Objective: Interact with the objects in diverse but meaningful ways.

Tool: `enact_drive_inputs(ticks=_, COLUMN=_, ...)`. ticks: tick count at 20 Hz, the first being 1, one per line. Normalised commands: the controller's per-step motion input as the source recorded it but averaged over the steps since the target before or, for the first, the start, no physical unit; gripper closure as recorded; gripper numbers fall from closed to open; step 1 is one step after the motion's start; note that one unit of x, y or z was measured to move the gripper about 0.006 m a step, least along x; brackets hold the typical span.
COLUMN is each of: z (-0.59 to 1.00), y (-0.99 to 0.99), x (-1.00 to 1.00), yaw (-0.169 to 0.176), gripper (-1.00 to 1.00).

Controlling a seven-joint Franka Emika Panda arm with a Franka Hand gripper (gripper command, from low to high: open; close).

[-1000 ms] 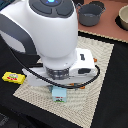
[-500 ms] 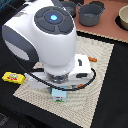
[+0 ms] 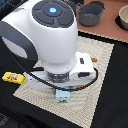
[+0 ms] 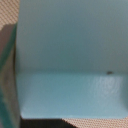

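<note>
Fingers: hidden under the arm's body in the exterior view; spread or pinching, I could not tell.
Carton (image 3: 63,94): light-blue, on the woven mat (image 3: 102,75), directly below the arm.
Wrist view: only the carton's blue face (image 4: 70,60), very close.
Yellow packet (image 3: 13,77): on the dark tabletop (image 3: 112,112), seen in the exterior view only.

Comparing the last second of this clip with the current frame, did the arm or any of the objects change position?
Hardly anything changed. The white robot arm stays low over the light-blue and white carton on the beige woven placemat, shifting only slightly. The carton has shifted slightly to the right. The flat yellow packet with red mark and the grey pot stayed put. The gripper fingers are hidden, so no grasp can be confirmed.
</note>
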Motion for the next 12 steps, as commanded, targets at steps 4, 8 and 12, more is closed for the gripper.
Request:
enact_drive_inputs(ticks=4, z=-0.03, y=-0.01, x=0.20, yaw=0.045, gripper=1.00)
enact_drive_inputs(ticks=8, z=0.95, y=0.18, x=0.05, yaw=0.094, gripper=1.00)
enact_drive_inputs(ticks=12, z=1.00, y=0.33, x=-0.03, yaw=0.060, gripper=1.00)
